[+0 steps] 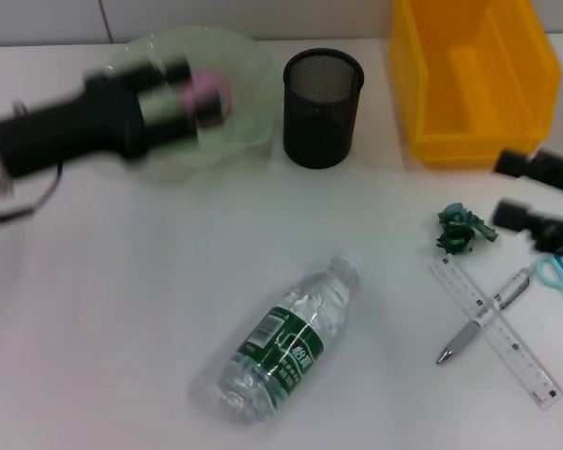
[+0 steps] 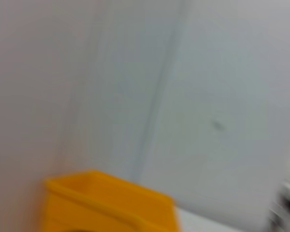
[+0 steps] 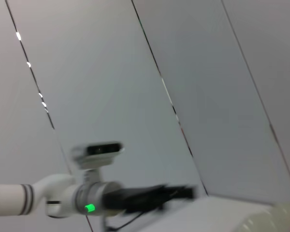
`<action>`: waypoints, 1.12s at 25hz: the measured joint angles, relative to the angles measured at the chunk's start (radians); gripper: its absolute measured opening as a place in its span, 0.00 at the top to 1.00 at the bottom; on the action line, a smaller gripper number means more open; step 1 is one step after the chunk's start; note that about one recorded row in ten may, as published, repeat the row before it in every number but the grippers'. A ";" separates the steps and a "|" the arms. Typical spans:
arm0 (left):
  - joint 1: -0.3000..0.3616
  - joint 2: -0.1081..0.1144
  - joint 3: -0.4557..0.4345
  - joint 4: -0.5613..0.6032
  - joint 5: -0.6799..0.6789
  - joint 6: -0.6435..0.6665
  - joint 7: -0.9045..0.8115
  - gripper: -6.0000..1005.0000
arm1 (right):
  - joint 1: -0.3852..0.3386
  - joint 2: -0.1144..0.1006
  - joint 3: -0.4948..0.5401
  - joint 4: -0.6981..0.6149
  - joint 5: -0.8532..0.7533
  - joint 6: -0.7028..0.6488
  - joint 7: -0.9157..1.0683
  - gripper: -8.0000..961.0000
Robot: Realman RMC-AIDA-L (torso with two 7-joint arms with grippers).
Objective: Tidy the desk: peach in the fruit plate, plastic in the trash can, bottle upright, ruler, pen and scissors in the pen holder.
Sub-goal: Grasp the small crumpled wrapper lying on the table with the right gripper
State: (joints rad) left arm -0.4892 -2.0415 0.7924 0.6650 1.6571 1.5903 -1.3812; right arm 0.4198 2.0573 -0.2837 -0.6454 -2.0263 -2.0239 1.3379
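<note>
While the left gripper [image 1: 202,98] hangs over the fruit plate [image 1: 253,70] left of the pen holder [image 1: 323,108], a pink blur — likely the peach [image 1: 206,92] — sits at its tip; whether the fingers grip it I cannot tell. Near of the holder lies the bottle [image 1: 286,339], its cap pointing up toward the holder. Right of the holder, the right gripper [image 1: 521,192] — fingers apart, empty — is nearer the plastic [image 1: 463,230], ruler [image 1: 495,333], pen [image 1: 483,316] and scissors [image 1: 561,277].

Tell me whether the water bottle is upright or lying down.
Lying down. The bottle rests on its side on the table, cap end toward the pen holder.
</note>
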 joint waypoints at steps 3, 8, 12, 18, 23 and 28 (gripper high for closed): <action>0.030 0.009 0.016 0.005 0.073 0.107 0.048 0.29 | 0.046 -0.013 -0.012 -0.226 0.000 -0.035 0.280 0.15; 0.051 0.005 0.017 0.006 0.157 0.141 0.062 0.21 | 0.104 -0.023 -0.236 -0.691 -0.082 -0.017 0.714 0.15; 0.056 -0.004 0.016 -0.001 0.184 0.135 0.062 0.19 | 0.158 -0.024 -0.425 -0.953 -0.260 -0.014 0.917 0.15; 0.066 -0.019 0.020 -0.003 0.190 0.121 0.063 0.19 | 0.197 0.011 -0.677 -0.983 -0.544 0.090 1.021 0.15; 0.059 -0.021 0.030 -0.031 0.192 0.103 0.069 0.19 | 0.193 0.023 -0.793 -0.825 -0.631 0.270 1.090 0.15; 0.054 -0.023 0.054 -0.053 0.193 0.070 0.073 0.19 | 0.208 0.022 -0.818 -0.684 -0.633 0.391 1.115 0.15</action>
State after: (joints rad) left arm -0.4356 -2.0643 0.8467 0.6122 1.8502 1.6600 -1.3087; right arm 0.6275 2.0791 -1.1017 -1.3295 -2.6597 -1.6328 2.4526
